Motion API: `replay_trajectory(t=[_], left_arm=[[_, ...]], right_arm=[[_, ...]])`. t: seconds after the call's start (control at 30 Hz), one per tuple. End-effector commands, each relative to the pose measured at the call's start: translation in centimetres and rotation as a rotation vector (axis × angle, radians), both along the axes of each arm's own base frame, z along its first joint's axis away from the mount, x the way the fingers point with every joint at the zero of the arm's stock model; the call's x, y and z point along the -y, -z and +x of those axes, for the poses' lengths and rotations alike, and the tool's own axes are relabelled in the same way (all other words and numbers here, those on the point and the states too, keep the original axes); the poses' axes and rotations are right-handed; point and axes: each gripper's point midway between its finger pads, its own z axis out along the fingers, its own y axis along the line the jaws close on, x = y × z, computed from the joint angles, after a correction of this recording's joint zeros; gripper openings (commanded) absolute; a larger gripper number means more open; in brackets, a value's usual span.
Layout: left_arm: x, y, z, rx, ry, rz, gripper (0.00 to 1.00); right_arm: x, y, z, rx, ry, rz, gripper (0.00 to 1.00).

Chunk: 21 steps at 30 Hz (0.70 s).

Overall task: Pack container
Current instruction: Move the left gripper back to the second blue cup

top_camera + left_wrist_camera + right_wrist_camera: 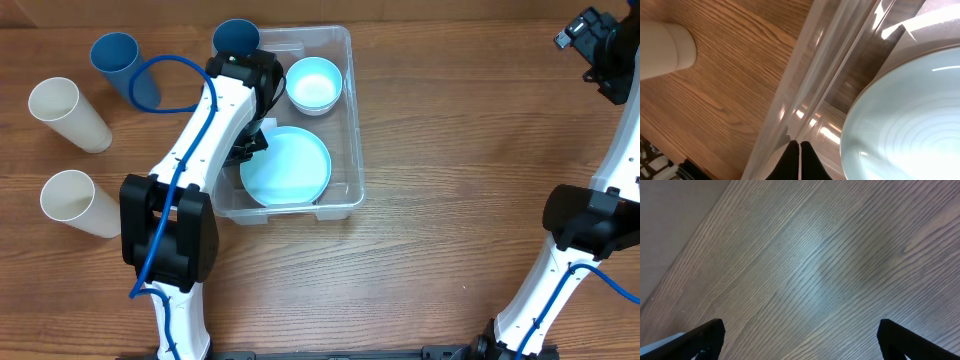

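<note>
Clear plastic forms the container (352,130), a rectangular bin with rounded corners that sits on the wooden tabletop (450,200), left of centre and toward the far edge in the overhead view. A pale blue plate (290,168) lies flat in its near half, and a pale blue bowl (314,83) stands open side up in its far right corner. A dark blue cup (236,38) shows at the far left corner, though the arm hides whether it stands inside the bin or just behind it. The left arm reaches over the bin's left wall, and its wrist view shows the left claw (799,160) closed, its 2 black fingertips pressed together with nothing between them, well above the plate's edge and the foot of the see-through wall; whether they touch the plastic cannot be told. Left of the bin sits a second dark blue cup (122,65), with a loop of blue cable (170,62) beside it. Further left are 2 cream cups (68,113) (78,202), 1 nearer the far edge and 1 nearer the robot. The right claw (800,337) hangs well apart at the far right, its fingers spread wide over bare wood and holding nothing.
</note>
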Motion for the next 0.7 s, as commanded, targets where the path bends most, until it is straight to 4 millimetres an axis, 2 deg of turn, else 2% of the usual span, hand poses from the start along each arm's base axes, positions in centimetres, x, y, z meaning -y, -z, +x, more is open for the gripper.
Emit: replay_trajectory(t=[0.0,0.1,0.2,0.3,0.37,0.4,0.43,0.53,0.57,0.6,0.63,0.67], left_arm=[[-2.4,-0.3,0.3,-0.013,0.031,0.064,0.04],[-2.0,-0.1,0.7,-0.002,0.049,0.045,0.04],[0.4,-0.3,2.4,0.026,0.167,-0.063,0.04],[3.3,-4.0,5.4,0.139,0.323,-0.109,0.04],[6.2,-7.7,7.2,0.239,0.45,-0.169,0.06],[7.3,-10.0,7.8,0.299,0.487,-0.194,0.11],[7.5,-12.4,8.3,0.358,0.492,-0.2,0.18],[6.9,-17.4,8.8,0.473,0.507,-0.201,0.62],[5.7,-19.7,8.9,0.524,0.514,-0.174,0.74],[4.3,-21.1,9.0,0.558,0.49,-0.141,0.87],[3.1,-21.9,9.1,0.578,0.467,-0.114,0.95],[0.0,-23.2,9.5,0.614,0.403,-0.05,1.0]], right_arm=[[-0.2,-2.5,-0.4,0.062,-0.002,-0.022,1.0],[-0.2,-2.5,-0.4,0.062,-0.002,-0.022,1.0],[-0.2,-2.5,-0.4,0.062,-0.002,-0.023,1.0],[-0.2,-2.5,-0.4,0.062,-0.001,-0.023,1.0],[-0.2,-2.5,-0.4,0.062,-0.002,-0.023,1.0],[-0.2,-2.5,-0.4,0.062,-0.002,-0.023,1.0],[-0.2,-2.5,-0.4,0.062,-0.002,-0.022,1.0],[-0.2,-2.5,-0.4,0.062,-0.002,-0.023,1.0],[-0.2,-2.5,-0.4,0.062,-0.002,-0.023,1.0],[-0.2,-2.5,-0.4,0.062,-0.002,-0.023,1.0],[-0.2,-2.5,-0.4,0.062,-0.002,-0.023,1.0],[-0.2,-2.5,-0.4,0.062,-0.002,-0.023,1.0]])
